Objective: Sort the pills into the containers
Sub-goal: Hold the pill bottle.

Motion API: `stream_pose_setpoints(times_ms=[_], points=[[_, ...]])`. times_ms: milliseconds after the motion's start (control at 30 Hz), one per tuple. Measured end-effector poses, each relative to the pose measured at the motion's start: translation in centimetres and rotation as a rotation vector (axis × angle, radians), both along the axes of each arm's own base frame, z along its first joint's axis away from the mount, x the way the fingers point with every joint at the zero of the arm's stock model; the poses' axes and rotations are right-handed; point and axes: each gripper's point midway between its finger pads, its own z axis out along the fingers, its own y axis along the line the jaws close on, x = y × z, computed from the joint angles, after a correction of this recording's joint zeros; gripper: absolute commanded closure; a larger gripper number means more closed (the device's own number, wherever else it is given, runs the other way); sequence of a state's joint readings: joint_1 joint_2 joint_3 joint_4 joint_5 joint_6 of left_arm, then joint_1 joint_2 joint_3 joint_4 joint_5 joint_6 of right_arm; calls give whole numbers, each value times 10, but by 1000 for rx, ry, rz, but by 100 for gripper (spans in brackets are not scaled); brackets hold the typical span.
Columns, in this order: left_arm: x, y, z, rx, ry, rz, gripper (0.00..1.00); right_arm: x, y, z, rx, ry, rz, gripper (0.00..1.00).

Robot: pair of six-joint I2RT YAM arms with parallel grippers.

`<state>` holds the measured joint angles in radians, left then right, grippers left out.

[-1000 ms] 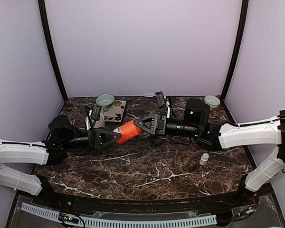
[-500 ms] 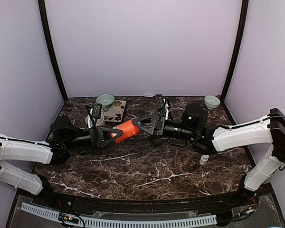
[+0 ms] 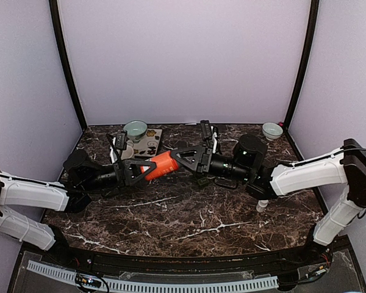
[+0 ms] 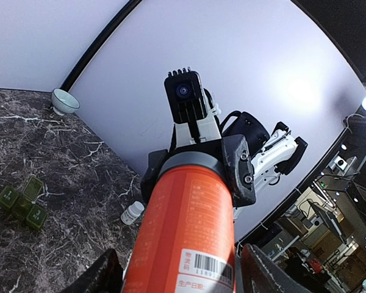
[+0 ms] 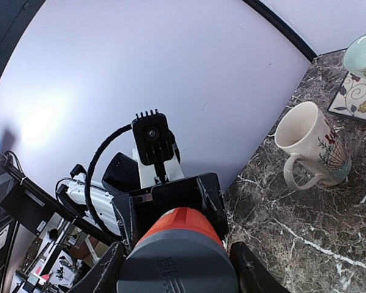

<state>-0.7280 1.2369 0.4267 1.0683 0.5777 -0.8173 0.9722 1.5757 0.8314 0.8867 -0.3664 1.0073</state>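
An orange bottle [image 3: 160, 165] with a grey cap hangs in the air over the middle of the table, lying roughly level between both arms. My right gripper [image 3: 178, 162] is shut on its cap end; the left wrist view shows the black fingers [image 4: 241, 174] clasping the grey cap. My left gripper [image 3: 147, 168] surrounds the bottle's base, its fingers [image 4: 265, 274] close on both sides with thin slivers of gap showing. A small white pill bottle [image 3: 262, 203] stands on the marble at the right. No loose pills are in view.
A pale green bowl [image 3: 135, 129] sits at the back left beside a patterned tile [image 3: 150, 141] and a white mug [image 3: 125, 151]. Another small bowl [image 3: 271, 129] is at the back right. A green pill organiser [image 4: 21, 200] lies on the marble table [image 3: 189, 226].
Both arms stayed almost in place with the bottle. My left jaws have narrowed around the bottle's base. The right grip is unchanged.
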Motion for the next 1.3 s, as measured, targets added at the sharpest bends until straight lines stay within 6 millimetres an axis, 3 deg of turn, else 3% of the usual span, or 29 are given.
stream_pose_setpoints(times_ms=[467, 900, 1300], points=[[3, -1, -5, -11, 12, -1, 28, 3, 5, -9, 9, 28, 3, 100], [1, -1, -7, -33, 13, -17, 31, 4, 7, -11, 14, 46, 7, 100], [1, -2, -9, -34, 6, -30, 66, 5, 11, -9, 22, 59, 16, 100]])
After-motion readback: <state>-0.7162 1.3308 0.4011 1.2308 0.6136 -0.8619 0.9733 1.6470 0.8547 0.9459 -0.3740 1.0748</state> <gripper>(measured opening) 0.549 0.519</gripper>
